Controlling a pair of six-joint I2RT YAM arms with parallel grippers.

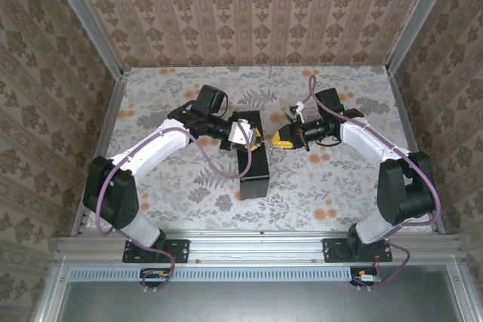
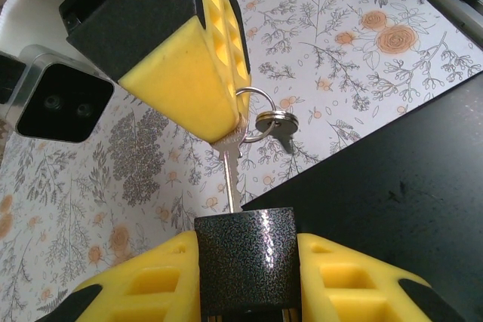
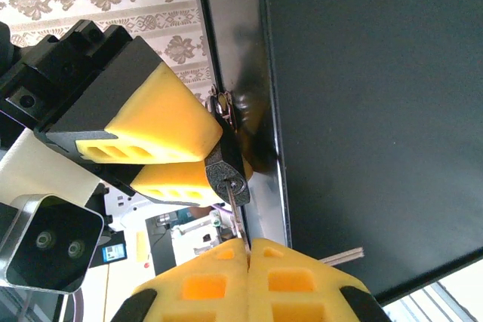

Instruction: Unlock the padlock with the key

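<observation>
Pinching speckled blocky padlock [image 2: 245,243]: left claw [image 2: 245,273] | flat silver key [image 2: 230,179]: right claw [image 3: 247,258]

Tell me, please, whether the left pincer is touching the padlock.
Touching: the left wrist view shows the padlock clamped between the left pincer's yellow fingers.

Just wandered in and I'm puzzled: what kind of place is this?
Probably a small robot test booth, not a home: wallpaper-patterned panels in a metal frame enclose a floral tabletop with two arms bolted at its edge.
</observation>
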